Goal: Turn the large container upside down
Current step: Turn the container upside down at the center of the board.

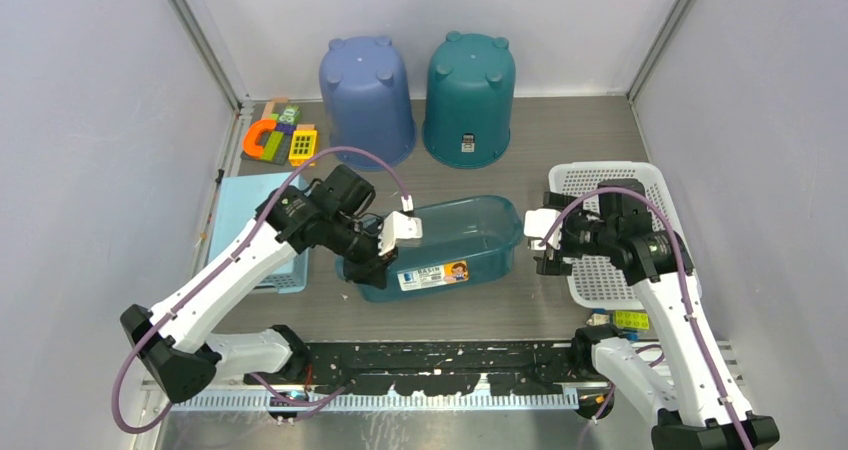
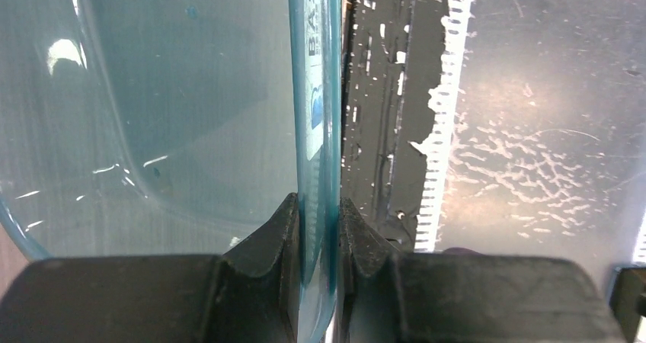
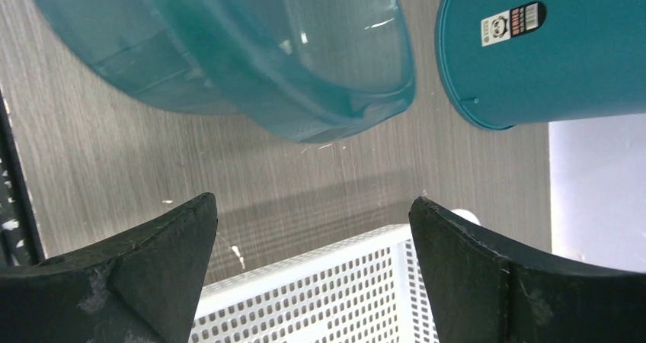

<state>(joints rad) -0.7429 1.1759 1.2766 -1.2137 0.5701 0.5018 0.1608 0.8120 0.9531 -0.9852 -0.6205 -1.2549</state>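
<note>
You had the left gripper (image 2: 318, 215) pressed together on the near rim of the translucent teal plastic basin (image 1: 455, 232), one finger inside the wall and one outside, at the basin's left front corner. The basin was held up over the middle of the grey wood-grain table (image 1: 450, 315), its opening upward and facing the camera, with its white printed label (image 1: 432, 273) on the near wall. From the right wrist it looked tipped, a shadow on the table below its right end.

Your right gripper (image 3: 311, 204) hung just beside the basin's right end, fingers spread wide and holding nothing, apart from the rim.

Behind the basin stood two upturned plastic buckets side by side, a blue one (image 1: 367, 100) to the rear left and a dark teal one (image 1: 470, 98) straight behind, the teal one near the basin's far rim. To the basin's right lay a white perforated plastic basket (image 1: 610, 185), directly under your right arm. To the basin's left lay a light blue tray (image 1: 245, 210), partly covered by your left arm, and behind that a cluster of coloured toy blocks (image 1: 280, 135). A small yellow-green brick (image 1: 630, 319) lay in front of the basin on the right, by the basket's near edge.
</note>
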